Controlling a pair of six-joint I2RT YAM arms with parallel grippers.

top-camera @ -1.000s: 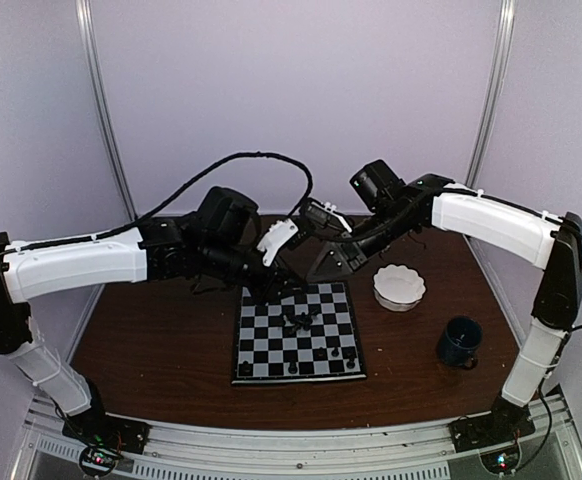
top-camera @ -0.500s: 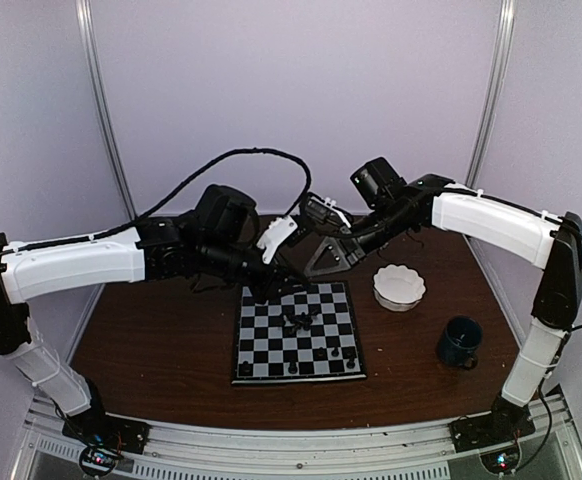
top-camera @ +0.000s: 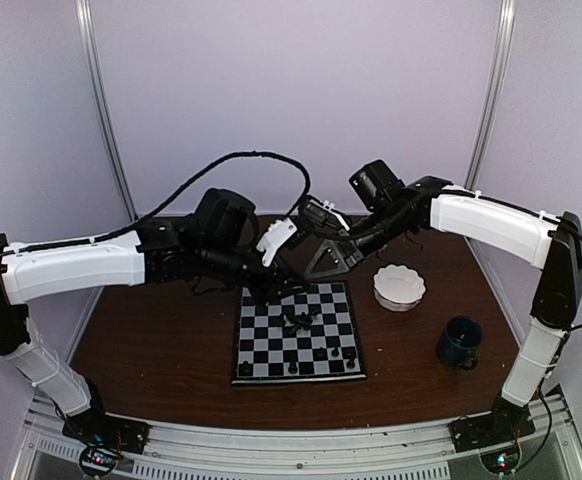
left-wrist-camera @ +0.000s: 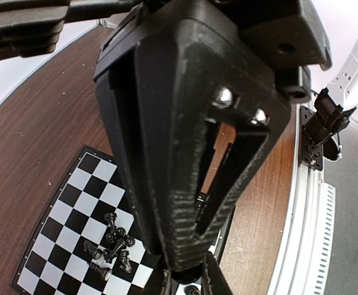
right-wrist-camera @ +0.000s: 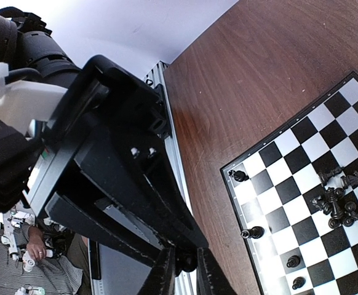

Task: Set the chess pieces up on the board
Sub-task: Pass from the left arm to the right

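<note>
- Since a second ago the right gripper (right-wrist-camera: pixel 185 269) has drawn its fingers in from about a third open to a narrow gap. The left arm, the board and the loose pieces sit as before.
- Both grippers meet tip to tip in the air above the far edge of the board (top-camera: pixel 256 347).
- Right gripper: nearly closed. The right wrist view shows a small dark piece (right-wrist-camera: pixel 185 260) between its fingertips.
- Left gripper (left-wrist-camera: pixel 187 279): fingers a narrow gap apart. The right gripper's big black finger blocks the view of the tips, so I cannot tell what they hold, if anything.
- The board lies flat at the middle of the brown bench (top-camera: pixel 151 340).
- Chess pieces (top-camera: pixel 297 322): a tangled heap near the board's centre, with single ones on squares toward the near edge.
- A white bowl (top-camera: pixel 399 287) stands just right of the board's far corner, not touching it.
- A blue mug (top-camera: pixel 459 341) stands further right and nearer, well apart from the board.
</note>
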